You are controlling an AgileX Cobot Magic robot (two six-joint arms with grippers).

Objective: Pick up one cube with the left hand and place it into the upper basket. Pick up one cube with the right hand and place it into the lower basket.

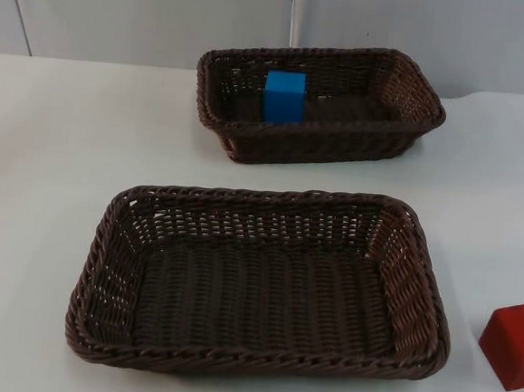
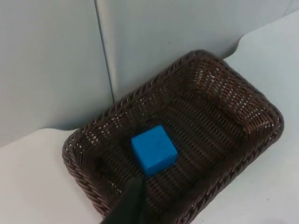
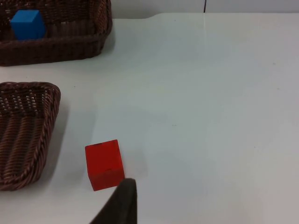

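A blue cube (image 1: 284,96) lies inside the upper brown wicker basket (image 1: 339,143) at the back of the table. In the left wrist view my left gripper (image 2: 131,205) hangs over that basket's rim (image 2: 261,140), apart from and just short of the blue cube (image 2: 153,149). The lower basket (image 1: 258,359) stands nearer the front with nothing in it. A red cube (image 1: 514,343) rests on the white table to its right. In the right wrist view my right gripper (image 3: 119,205) hovers close beside the red cube (image 3: 105,164), with the lower basket (image 3: 28,140) a short way off.
The grey partition wall (image 1: 149,15) rises directly behind the upper basket. White table top (image 1: 36,187) stretches left of both baskets and between them.
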